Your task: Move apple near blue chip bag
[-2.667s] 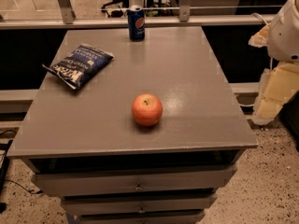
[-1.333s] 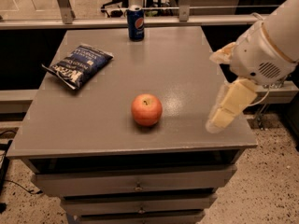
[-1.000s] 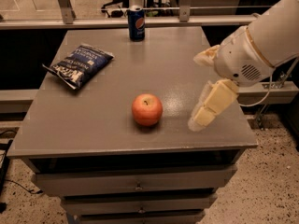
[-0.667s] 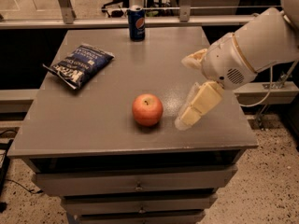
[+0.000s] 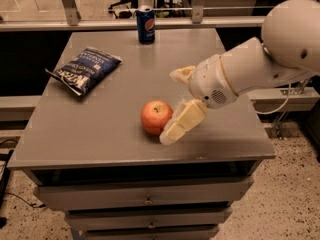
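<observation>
The red-orange apple [image 5: 155,117] sits on the grey table [image 5: 90,134], a little right of the middle and toward the front. The dark-blue chip bag [image 5: 85,69] lies flat at the back left, well apart from the apple. My gripper [image 5: 171,106] reaches in from the right on a white arm and is right next to the apple's right side. Its cream fingers are spread open: one finger [image 5: 181,123] lies against the apple's front right, the other [image 5: 181,74] is behind it. It holds nothing.
A blue Pepsi can [image 5: 145,25] stands upright at the table's back edge. A railing and glass run behind the table. Drawers [image 5: 145,200] sit below the tabletop. The white arm [image 5: 260,64] spans the table's right side.
My gripper has moved leftward from beyond the table's right edge across the tabletop until it reached the apple's right side. The apple, bag and can have not moved.
</observation>
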Motion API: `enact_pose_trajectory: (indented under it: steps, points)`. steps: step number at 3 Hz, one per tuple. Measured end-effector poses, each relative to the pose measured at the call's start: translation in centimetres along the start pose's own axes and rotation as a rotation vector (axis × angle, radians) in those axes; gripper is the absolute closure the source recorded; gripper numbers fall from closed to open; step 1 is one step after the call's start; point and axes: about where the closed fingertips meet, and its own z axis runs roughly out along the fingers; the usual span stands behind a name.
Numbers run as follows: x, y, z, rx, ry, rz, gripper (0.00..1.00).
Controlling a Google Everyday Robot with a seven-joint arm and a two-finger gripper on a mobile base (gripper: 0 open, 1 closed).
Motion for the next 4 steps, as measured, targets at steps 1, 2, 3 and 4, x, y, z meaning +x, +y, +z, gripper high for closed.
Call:
enact_pose_trajectory:
  steps: [1,2,3,4]
  points:
    - [0.4,-0.2,1.8,0.000,-0.019,-0.003,0.00]
    - [1.3,-0.6,3.4,0.001,-0.020,-0.001,0.02]
    - [1.9,-0.6,4.2,-0.002,-0.017,-0.001,0.23]
    - [2.1,-0.9,4.3,0.001,-0.023,-0.001,0.46]
